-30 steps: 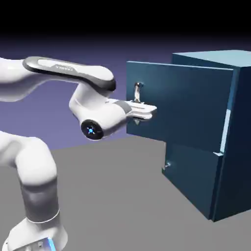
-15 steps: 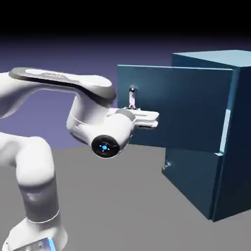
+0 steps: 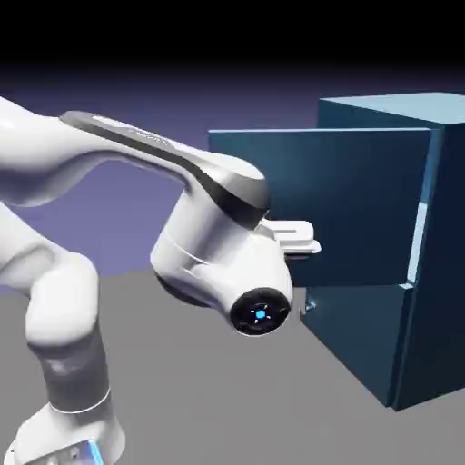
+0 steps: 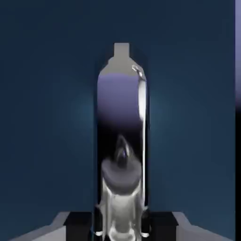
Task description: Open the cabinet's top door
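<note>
- Top door [image 3: 354, 204]: swung further out vs 1 s ago. Its free edge sits further to the exterior view's left, top edge now near level in frame.
- Arm [image 3: 204, 227]: wrist is lower in frame vs 1 s ago & further to the exterior view's right; the hand has turned w/ the door.
- Upper handle [image 4: 121, 183]: showed in ext. view 1 s & 0.5 s ago, now hidden there behind the arm. Hand view has it btwn the jaws, running up the frame from them.
- Gripper [image 4: 120, 226]: jaws clenched on the upper handle, one dark fingertip [image 4: 77, 226] each side of it.
- Door pos. rel. to jaws: panel fills most of hand view beyond the tips & to both sides; a strip of backdrop [image 4: 238, 52] shows past its edge, far right of that frame.
- Cabinet [image 3: 445, 227]: same spot as 1 s ago. Body is to the exterior view's right of the jaws; top compartment is open, door standing well out from the front. Contents: can't tell, door screens the inside. Pale strip [image 3: 417, 243] visible by the door's cabinet-side edge.
- Lower door [image 3: 359, 341]: closed, same as 1 s ago, below jaw level. Compartment behind it hidden. Its small handle [image 3: 311, 306] is below the jaws, partly hidden.
</note>
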